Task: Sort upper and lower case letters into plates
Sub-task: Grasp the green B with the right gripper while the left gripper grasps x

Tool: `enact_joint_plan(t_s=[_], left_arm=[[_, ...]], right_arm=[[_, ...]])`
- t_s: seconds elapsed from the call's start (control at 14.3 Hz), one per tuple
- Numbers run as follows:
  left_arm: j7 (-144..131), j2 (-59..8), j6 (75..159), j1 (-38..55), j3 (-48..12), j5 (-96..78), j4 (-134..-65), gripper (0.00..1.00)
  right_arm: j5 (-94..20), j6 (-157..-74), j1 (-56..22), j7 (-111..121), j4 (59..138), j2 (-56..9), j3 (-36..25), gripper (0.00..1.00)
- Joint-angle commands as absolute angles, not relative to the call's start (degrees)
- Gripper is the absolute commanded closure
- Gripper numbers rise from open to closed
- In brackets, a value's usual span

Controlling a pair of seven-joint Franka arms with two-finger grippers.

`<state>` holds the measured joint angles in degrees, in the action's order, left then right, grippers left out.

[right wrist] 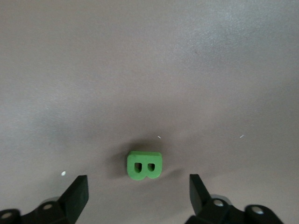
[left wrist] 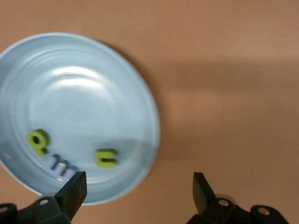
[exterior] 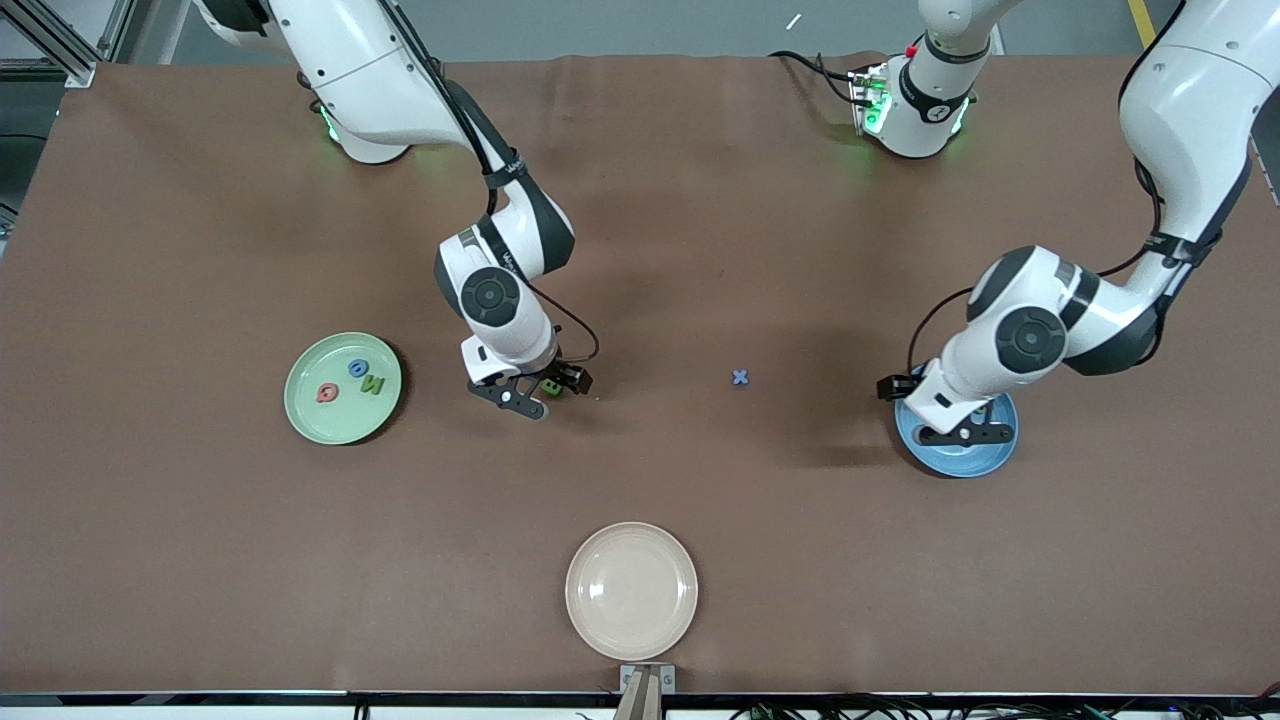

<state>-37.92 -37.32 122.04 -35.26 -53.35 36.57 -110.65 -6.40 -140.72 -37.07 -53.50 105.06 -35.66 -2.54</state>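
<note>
The pale green plate (exterior: 318, 418) lies toward the right arm's end and holds a blue letter (exterior: 358, 368), a green letter (exterior: 372, 385) and a pinkish red letter (exterior: 327, 392). My right gripper (exterior: 540, 392) hangs open low over a green letter B (right wrist: 144, 165), which lies on the table between its fingers (right wrist: 77, 193), apart from both. The blue plate (left wrist: 84, 93) holds a green p (left wrist: 37, 141), a pale blue m (left wrist: 60, 167) and a green n or u. My left gripper (left wrist: 139, 186) stands open and empty over that plate's rim (exterior: 960, 462). A blue x (exterior: 740, 377) lies on the table between the two grippers.
A cream-beige plate (exterior: 631, 590) sits empty near the table's front edge, nearer to the front camera than everything else. The brown table cover (exterior: 700, 250) is bare around the letters and plates.
</note>
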Motion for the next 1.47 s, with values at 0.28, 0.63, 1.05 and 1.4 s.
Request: enact_joint_plan(t_s=[0.28,0.63,1.05,1.4], left_arm=[[-55.97,-41.91,120.93,-18.05,-52.04,36.39,-103.02,0.0],[-60.37,-45.52,123.48,-6.52,-44.66,36.3,-98.79,0.0],[-63.19,-47.9,128.84,-2.2,-41.66,36.47,-98.88,0.02],[-63.19,-48.87,129.11,-1.67,-41.57,36.56,-99.49,0.37]], right_arm=[[-3.34,-142.99,-38.06,-55.46,105.21,-37.0,-3.34,0.21],[-2.73,-143.17,-38.06,-55.37,105.21,-37.09,-3.34,0.52],[-2.46,-142.21,-36.92,-55.02,105.03,-37.0,-3.25,0.99],[-2.37,-129.93,-30.17,-42.84,104.76,-31.57,-3.95,1.0]])
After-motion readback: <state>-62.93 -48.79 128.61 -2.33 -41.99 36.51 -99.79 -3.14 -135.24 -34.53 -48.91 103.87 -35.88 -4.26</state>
